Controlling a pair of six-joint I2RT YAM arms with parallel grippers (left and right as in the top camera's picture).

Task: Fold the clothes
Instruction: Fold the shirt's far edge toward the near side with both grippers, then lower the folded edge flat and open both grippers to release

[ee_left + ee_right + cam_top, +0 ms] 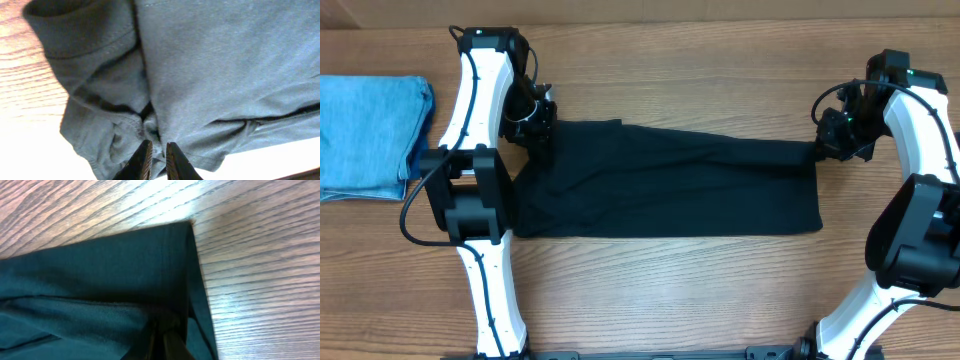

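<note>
The black shirt lies across the middle of the table as a long band, several layers thick, running from left of centre to the right. Its lower edge is fairly straight. The upper edge slopes down toward the right.

The left gripper sits on the band's upper left corner. In the left wrist view its fingers stand at the bottom centre with only a thin gap between them, and gathered cloth and a hem crease into that gap, but the jaws are still slightly open, not yet pinched on the shirt.

The right gripper is at the band's upper right corner. In the right wrist view its tips show dimly at the bottom centre, close together, with dark folds drawn in to them. They seem to be clamped on the shirt, though that part is shadowed. The hemmed corner of the shirt lies flat on the wood above them.

Folded light blue denim rests at the far left edge, well apart from the shirt.
</note>
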